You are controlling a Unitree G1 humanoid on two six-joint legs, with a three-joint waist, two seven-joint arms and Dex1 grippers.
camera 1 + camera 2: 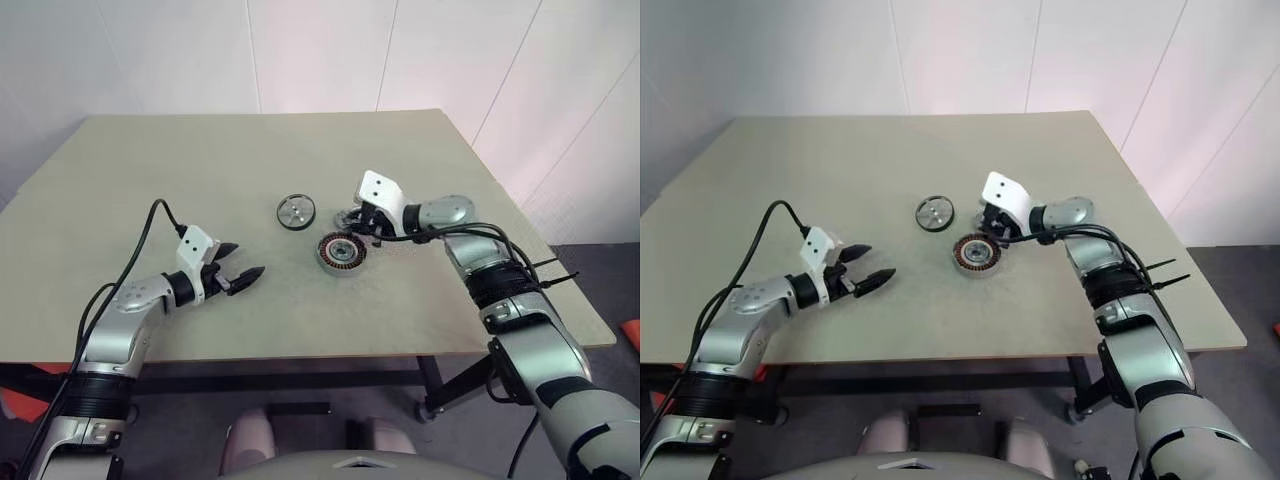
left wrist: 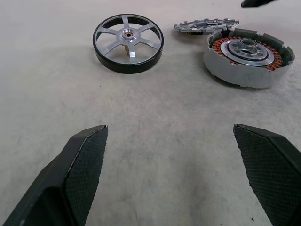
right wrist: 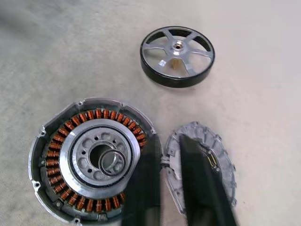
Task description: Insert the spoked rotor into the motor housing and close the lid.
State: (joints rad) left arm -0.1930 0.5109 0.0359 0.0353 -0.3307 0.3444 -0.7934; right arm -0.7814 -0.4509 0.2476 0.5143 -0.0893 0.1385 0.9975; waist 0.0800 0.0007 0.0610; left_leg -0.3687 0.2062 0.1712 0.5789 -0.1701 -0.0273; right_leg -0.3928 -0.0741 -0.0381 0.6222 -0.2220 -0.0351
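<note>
From the head, my left jaws (image 1: 243,272) hang spread wide and idle toward the tabletop's (image 1: 150,170) near left; my right jaws (image 1: 352,224) are clenched over the lid (image 1: 347,215), gripping nothing I can confirm. Left wrist: the spoked rotor (image 2: 128,41) sits mid-tabletop, untouched. Right wrist: the motor housing (image 3: 91,157) lies open beside the lid. Insertion hasn't begun; next I must grasp the rotor.

Beige table (image 1: 250,150), pale panelled wall (image 1: 330,50) behind.
</note>
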